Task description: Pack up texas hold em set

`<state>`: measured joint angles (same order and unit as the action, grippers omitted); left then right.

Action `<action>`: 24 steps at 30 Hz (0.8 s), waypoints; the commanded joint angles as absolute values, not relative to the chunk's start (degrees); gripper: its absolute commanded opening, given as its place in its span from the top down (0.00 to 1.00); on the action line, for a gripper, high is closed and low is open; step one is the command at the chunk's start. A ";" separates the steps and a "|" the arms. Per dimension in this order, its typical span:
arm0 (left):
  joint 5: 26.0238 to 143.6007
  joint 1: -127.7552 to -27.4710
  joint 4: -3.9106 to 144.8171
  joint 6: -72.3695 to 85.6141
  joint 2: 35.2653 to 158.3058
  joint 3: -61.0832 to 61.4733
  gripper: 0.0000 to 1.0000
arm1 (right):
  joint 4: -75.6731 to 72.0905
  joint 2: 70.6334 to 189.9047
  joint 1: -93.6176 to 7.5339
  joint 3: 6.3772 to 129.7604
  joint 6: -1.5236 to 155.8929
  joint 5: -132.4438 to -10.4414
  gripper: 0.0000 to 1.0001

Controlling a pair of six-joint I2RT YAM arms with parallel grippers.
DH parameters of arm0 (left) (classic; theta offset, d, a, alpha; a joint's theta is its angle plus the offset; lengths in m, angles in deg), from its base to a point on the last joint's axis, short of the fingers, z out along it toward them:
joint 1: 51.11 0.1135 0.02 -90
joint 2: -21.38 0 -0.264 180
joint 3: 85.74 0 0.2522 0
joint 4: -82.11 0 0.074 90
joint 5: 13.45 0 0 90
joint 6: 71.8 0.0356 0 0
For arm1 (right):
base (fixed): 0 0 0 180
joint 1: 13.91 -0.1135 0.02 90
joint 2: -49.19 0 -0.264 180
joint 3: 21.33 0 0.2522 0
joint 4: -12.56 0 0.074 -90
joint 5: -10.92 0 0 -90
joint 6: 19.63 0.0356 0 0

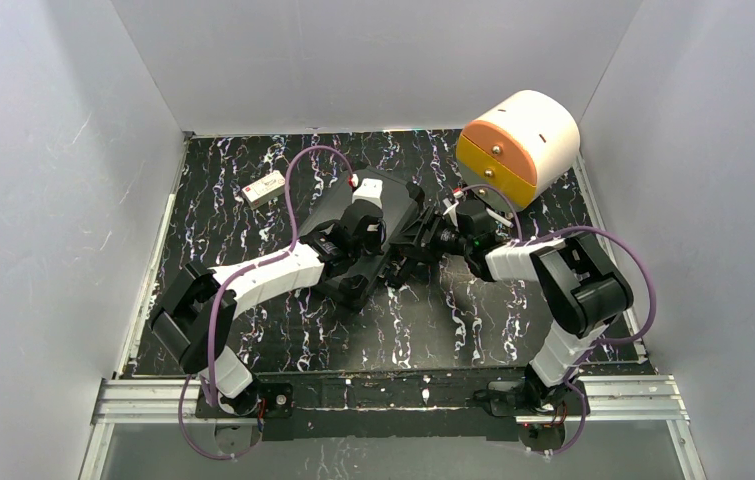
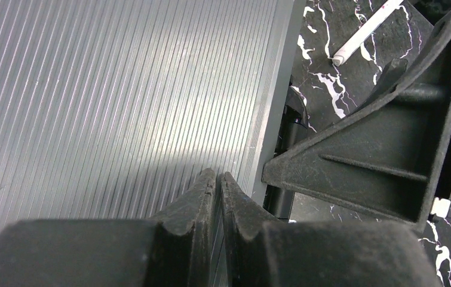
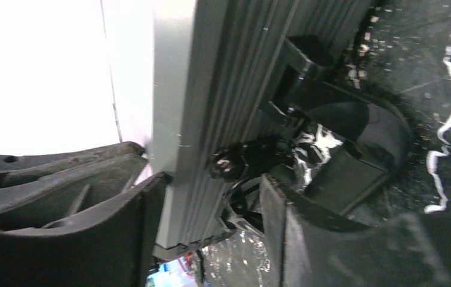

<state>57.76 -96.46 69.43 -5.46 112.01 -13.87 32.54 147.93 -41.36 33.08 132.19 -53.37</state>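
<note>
From above, the closed case (image 1: 336,208) of the texas hold em set lies flat near the middle of the black marbled table (image 1: 253,330). The left arm (image 1: 273,275) reaches over its lid, and the right arm (image 1: 513,260) comes in at its right edge. A cream-and-orange round drawer box (image 1: 519,146) stands at the far right, apart from the case. A small white box (image 1: 264,187) lies on the table to the far left of the case.

In the left wrist view, the left gripper (image 2: 218,178) has its fingers pressed together with nothing between them, their tips over the ribbed grey lid close to its edge. One black finger (image 2: 384,155) of the other arm stands just beside that edge. A thin white stick (image 2: 366,30) lies on the table beyond.

In the right wrist view, the right gripper (image 3: 211,185) stands open, its jaws straddling the case's edge. One finger (image 3: 109,221) lies against the case wall and the other is clear of it, near a black latch (image 3: 306,89).
</note>
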 commanded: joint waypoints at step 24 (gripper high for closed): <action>56.25 -95.94 54.32 -5.27 115.51 -19.59 0.94 | 31.99 149.19 -41.65 38.92 134.69 -50.90 0.68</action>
